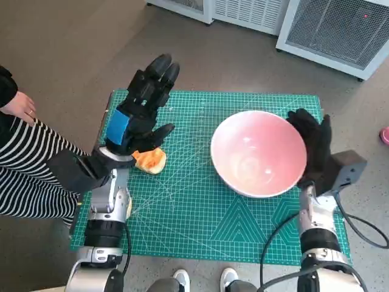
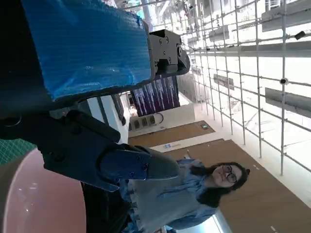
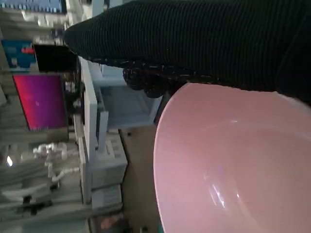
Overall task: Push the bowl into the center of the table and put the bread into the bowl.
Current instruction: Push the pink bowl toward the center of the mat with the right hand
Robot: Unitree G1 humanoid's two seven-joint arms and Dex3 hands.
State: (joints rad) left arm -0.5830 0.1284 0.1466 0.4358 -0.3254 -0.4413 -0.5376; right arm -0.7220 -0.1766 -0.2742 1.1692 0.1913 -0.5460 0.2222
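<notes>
The round pink ceramic bowl [image 1: 259, 153] sits on the green gridded cutting mat [image 1: 200, 213], right of its middle, with the gloved right hand [image 1: 314, 146] flat against the bowl's right outer wall. The orange piece of bread [image 1: 150, 160] lies on the mat well to the bowl's left, just beneath the thumb side of the blue-taped left hand [image 1: 138, 109], whose fingers spread out above the mat's far left part. A person in a striped garment [image 1: 24, 158] is left of that hand, beside the table.

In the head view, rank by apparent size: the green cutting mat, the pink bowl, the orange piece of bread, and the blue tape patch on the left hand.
1. Green cutting mat, by far the largest.
2. Pink bowl.
3 and 4. Orange piece of bread and blue tape patch look alike; the raised hand is nearer the camera and partly covers the bread, so no ranking.
</notes>
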